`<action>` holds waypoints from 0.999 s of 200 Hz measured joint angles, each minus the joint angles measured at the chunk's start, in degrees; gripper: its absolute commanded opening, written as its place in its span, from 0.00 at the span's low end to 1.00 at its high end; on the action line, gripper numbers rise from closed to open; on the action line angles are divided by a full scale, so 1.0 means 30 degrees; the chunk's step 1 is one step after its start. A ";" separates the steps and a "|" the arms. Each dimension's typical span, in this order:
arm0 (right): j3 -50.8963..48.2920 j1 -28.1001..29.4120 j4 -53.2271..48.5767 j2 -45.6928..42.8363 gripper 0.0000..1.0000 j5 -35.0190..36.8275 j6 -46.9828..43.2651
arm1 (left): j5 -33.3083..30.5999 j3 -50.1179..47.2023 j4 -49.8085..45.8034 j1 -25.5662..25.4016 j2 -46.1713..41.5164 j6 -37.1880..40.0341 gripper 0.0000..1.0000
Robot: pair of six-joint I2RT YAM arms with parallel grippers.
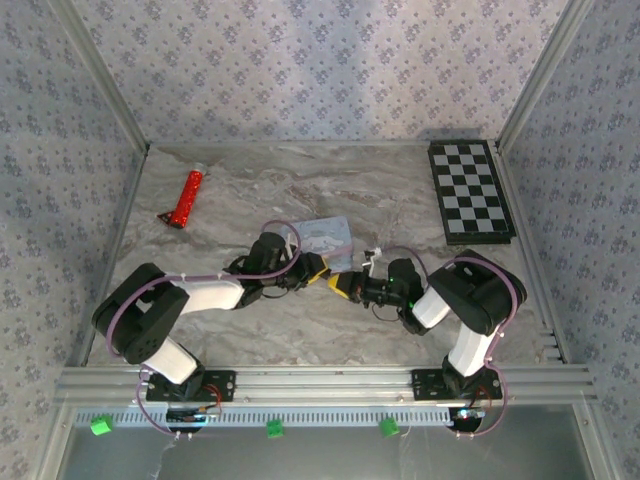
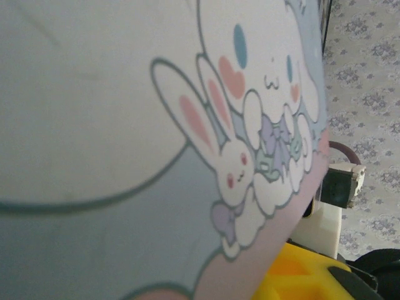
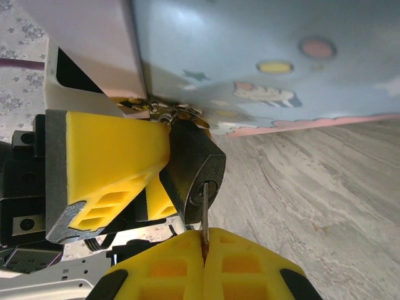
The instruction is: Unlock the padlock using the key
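Far left, back of the table (image 1: 300, 180): a red tube (image 1: 186, 197) lies flat, well apart from both arms

Left of centre: left fingers (image 3: 106, 169) reach toward mid-table, yellow tips against the side of the padlock (image 3: 190, 165). Whether they clamp it or stand released cannot be told

Centre: a pastel cartoon tin (image 1: 325, 235) lies on the table just behind the two arms' tips. The padlock, small and dark, sits just below the tin's near edge, between the two sets of fingers, keyhole facing the right arm

Right of centre: the key (image 3: 204, 209) has its shaft entering the keyhole. Right fingers (image 3: 244, 269) are clenched together on the key's other end

Far right, back corner: a black-and-white checkerboard (image 1: 470, 190) lies flat, apart from the work
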 measured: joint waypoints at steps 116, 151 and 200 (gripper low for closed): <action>-0.1209 0.1180 0.0393 0.0175 0.00 0.1107 -0.0233 | -0.0291 -0.0291 0.0459 0.0000 0.1144 -0.0284 0.42; -0.1239 0.1763 0.0481 0.0619 0.00 0.1486 -0.0328 | -0.0408 -0.0284 0.0539 -0.0007 0.1268 -0.0080 0.42; -0.2594 0.0029 0.0554 0.0175 0.00 0.1647 -0.0510 | -0.4590 -0.0648 -0.3461 -0.1916 -0.0911 0.1749 0.51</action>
